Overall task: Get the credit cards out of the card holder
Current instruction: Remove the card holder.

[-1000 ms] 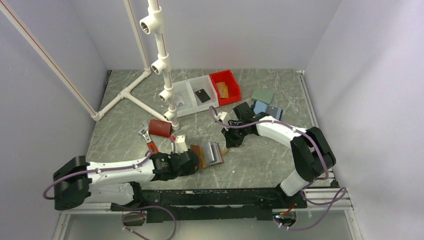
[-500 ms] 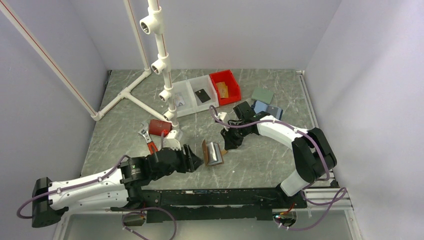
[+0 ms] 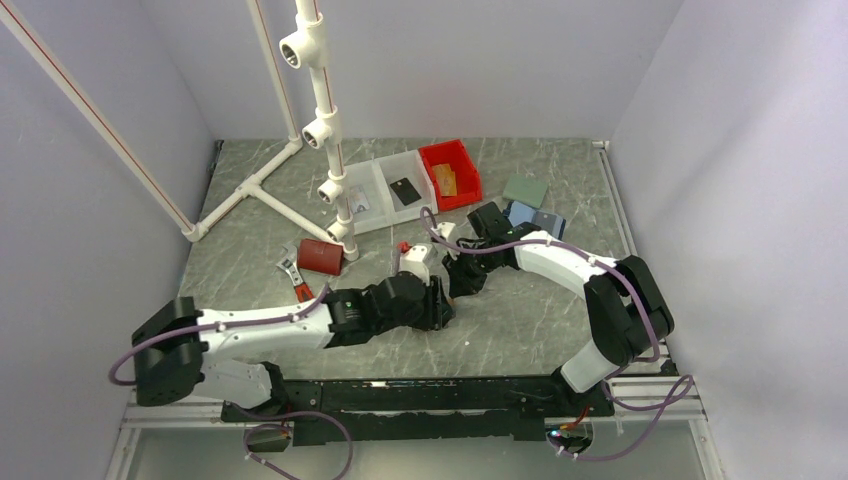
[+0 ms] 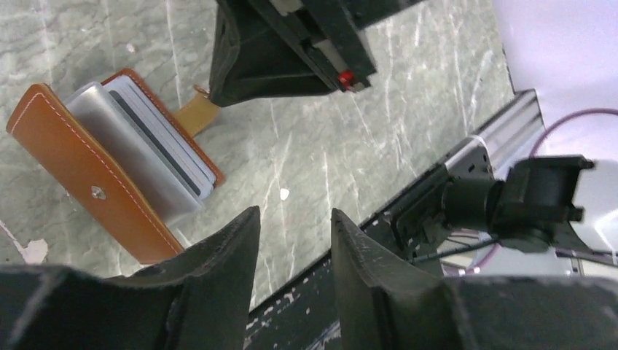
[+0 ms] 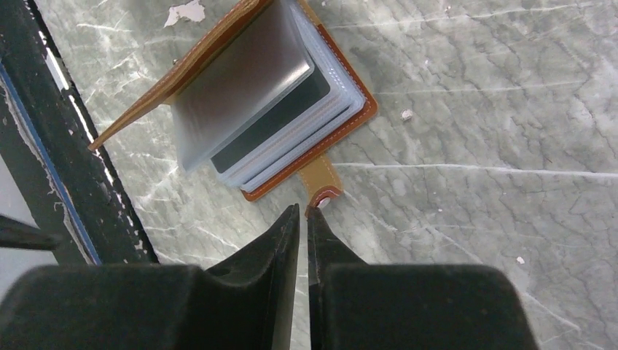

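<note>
The brown leather card holder [image 5: 182, 73] lies open on the table, with cards in clear sleeves [image 5: 273, 120], one of them dark and the others pale. It also shows in the left wrist view [image 4: 80, 171] with its card stack [image 4: 157, 146]. In the top view my left gripper [image 3: 440, 305] hides it. My left gripper [image 4: 291, 211] is open and empty, hovering just past the holder's near side. My right gripper [image 5: 302, 211] is shut, its tips at the holder's tan snap tab [image 5: 321, 179]. From above, the right gripper [image 3: 458, 285] is at the holder's far right.
A clear bin [image 3: 380, 175] holds a black card [image 3: 405, 190] and a pale one [image 3: 358, 203]. A red bin [image 3: 455, 160] stands beside it. A dark red box [image 3: 320, 255], a wrench [image 3: 288, 270], a white pipe stand [image 3: 325, 120], a blue case [image 3: 535, 220] and a green pad [image 3: 525, 190] lie around.
My left arm pulled back to the left, then swung forward and right, and its gripper now covers the holder in the top view. The right arm has stayed put.
</note>
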`<state>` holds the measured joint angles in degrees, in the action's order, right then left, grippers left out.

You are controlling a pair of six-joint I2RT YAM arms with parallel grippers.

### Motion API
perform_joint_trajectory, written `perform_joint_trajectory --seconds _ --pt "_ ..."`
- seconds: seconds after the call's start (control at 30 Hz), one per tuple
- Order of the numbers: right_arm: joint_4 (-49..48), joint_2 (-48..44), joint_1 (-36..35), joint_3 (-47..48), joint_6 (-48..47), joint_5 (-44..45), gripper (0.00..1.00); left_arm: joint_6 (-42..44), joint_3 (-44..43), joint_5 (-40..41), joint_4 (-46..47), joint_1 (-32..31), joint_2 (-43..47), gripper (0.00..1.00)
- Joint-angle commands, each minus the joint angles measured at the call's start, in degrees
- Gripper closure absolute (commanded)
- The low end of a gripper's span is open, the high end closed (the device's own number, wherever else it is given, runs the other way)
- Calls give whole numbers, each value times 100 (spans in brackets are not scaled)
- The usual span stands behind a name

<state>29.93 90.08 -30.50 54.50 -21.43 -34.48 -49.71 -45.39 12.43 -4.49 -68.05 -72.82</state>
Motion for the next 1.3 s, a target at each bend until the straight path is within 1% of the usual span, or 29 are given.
perform_joint_trajectory --seconds 0.0,0.1,0.27,0.43,0.5,0.6,0.67,0.97,1.13,1.27 --pt "-213 -117 35 149 190 143 90 -282 -177 455 367 32 -513 57" --pt "-216 -97 45 156 220 212 92 -684 -159 642 219 99 -790 64" --pt "-225 -77 58 157 253 271 93 -1221 -145 1035 -454 198 -975 66" --pt "-234 -71 53 149 253 284 93 -1747 -173 1355 -1175 285 -1013 61" --pt "-234 -56 55 149 253 277 93 -1820 -203 1411 -1347 316 -1036 57" --pt "-234 -33 53 146 253 299 93 -1810 -286 1467 -1500 343 -1111 48" --pt "-234 -12 53 147 253 309 93 -1751 -365 1491 -1620 361 -1195 44" --pt "-212 5 55 149 250 280 94 -1601 -909 1775 -2468 394 -1674 43" --pt "-199 -4 51 157 245 249 94 -858 -1052 1223 -2048 400 -1636 34" --pt "-198 -12 53 157 240 240 94 -530 -1101 1088 -1966 397 -1679 31"
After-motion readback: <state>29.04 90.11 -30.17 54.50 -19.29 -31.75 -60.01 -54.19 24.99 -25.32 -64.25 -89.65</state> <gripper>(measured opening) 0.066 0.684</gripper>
